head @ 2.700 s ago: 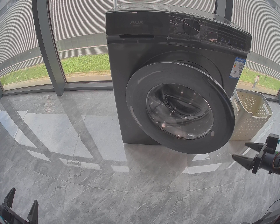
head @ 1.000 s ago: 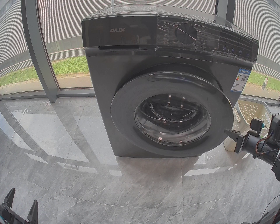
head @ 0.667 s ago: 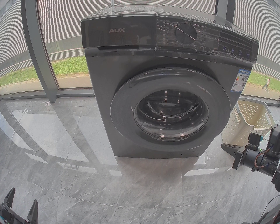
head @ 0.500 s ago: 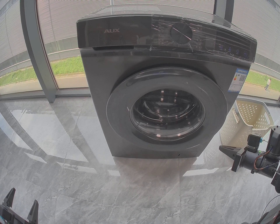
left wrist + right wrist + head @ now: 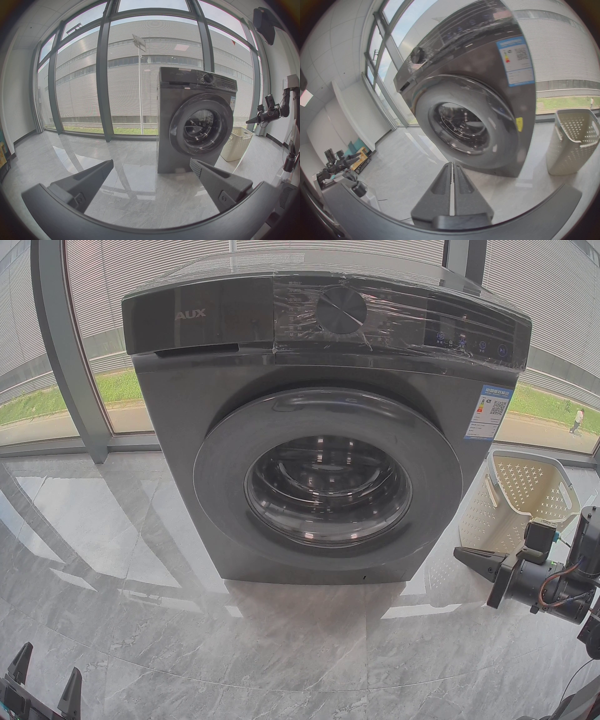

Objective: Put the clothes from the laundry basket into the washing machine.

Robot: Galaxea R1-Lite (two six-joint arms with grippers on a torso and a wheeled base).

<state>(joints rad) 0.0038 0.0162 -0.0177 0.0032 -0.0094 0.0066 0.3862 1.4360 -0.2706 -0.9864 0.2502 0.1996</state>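
Observation:
The grey washing machine (image 5: 325,396) stands in front of me with its round glass door (image 5: 328,490) nearly shut against its front. To its right on the floor sits the cream perforated laundry basket (image 5: 519,502); the part of its inside that I see is bare. My right gripper (image 5: 459,551) is shut and holds nothing. It hovers in front of the basket, off the machine's lower right corner, pointing toward the machine. My left gripper (image 5: 50,662) is open, low at the near left, far from the machine. In the right wrist view the shut fingers (image 5: 447,181) point at the door (image 5: 462,131).
Glossy grey tile floor (image 5: 187,627) lies open in front of and to the left of the machine. Tall windows with a grey pillar (image 5: 69,365) run behind it. In the left wrist view the machine (image 5: 193,118), the basket (image 5: 236,147) and the right arm stand ahead.
The door, partly open 2.7 s ago, has swung nearly shut. My right gripper went from open to shut, moved to the door's edge, then drew back slightly. The head camera has shifted.

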